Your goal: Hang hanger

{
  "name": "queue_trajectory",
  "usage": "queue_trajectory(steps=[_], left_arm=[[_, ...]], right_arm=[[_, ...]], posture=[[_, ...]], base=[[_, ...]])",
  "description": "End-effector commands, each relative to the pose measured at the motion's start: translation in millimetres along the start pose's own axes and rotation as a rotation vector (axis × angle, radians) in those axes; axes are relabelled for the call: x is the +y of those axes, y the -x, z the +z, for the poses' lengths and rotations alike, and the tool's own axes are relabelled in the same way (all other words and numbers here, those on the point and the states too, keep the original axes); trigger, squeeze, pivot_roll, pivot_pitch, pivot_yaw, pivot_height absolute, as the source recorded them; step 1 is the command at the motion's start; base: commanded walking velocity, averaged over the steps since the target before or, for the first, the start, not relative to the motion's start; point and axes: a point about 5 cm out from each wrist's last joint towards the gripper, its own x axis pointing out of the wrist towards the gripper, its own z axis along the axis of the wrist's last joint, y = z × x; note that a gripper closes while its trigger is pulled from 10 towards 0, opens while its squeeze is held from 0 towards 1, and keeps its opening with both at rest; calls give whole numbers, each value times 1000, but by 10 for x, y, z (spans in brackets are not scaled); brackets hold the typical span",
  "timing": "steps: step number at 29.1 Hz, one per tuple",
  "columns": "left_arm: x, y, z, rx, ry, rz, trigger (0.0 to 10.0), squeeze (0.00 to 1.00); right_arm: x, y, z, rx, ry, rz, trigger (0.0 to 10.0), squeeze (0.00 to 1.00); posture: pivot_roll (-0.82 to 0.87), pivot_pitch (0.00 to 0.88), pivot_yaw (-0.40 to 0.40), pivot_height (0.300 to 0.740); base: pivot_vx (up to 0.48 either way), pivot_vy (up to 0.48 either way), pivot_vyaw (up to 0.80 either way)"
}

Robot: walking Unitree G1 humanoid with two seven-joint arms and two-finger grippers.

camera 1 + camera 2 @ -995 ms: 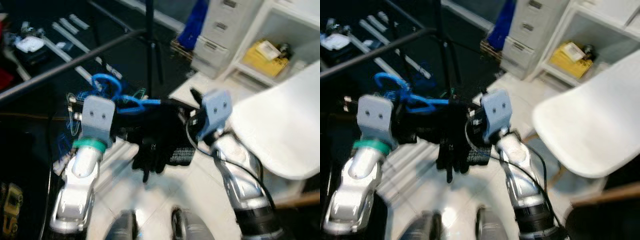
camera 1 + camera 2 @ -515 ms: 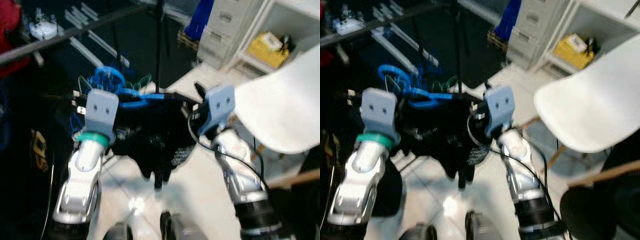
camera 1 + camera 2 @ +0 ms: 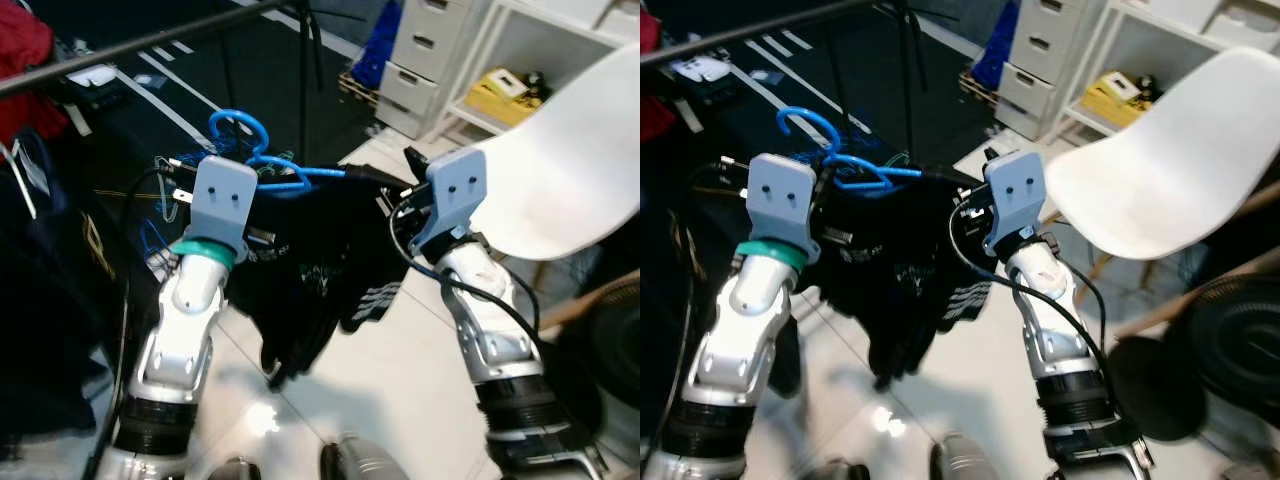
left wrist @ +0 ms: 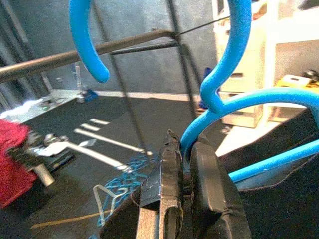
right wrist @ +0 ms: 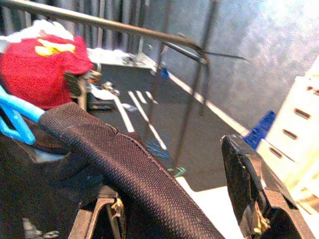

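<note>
The left gripper [image 4: 182, 164] is clamped on the blue hanger [image 3: 262, 170] just below its hook, while the right gripper [image 5: 184, 189], fingers spread wide, props the black garment [image 3: 315, 270] draped on it. Carrying stage, I'd say: the rail [image 3: 140, 42] sits above and beyond, so the hook needs lifting over it.

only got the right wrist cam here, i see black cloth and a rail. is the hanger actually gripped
Observer: Yes. The left gripper is shut on the blue hanger just below its hook.
Operator: hook on the rail yet
Observer: No. The hook hangs free, below and short of the dark rail.
Operator: what's the cloth doing
Observer: The black garment is draped over the hanger and hangs down between both arms; the right gripper is at its far end.
</note>
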Motion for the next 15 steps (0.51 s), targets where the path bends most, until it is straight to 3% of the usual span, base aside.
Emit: queue_trajectory(steps=[1,9,15], left_arm=[[-141,-23,80,-57,27,-55,10000,0],[-159,-73,71,-65,31,-51,10000,0],[-259,-204,95,-83,36,-88,10000,0]], right_arm=[[78,-48,-14,-1,-16,36,10000,0],[83,-93,-37,7,-14,49,10000,0],[155,-92,-116,33,-31,74,10000,0]], posture=[[-107,0,-13,740],[-115,0,-26,740],[-137,0,1,740]], base=[[-319,0,0],[-306,0,0],[0,0,0]])
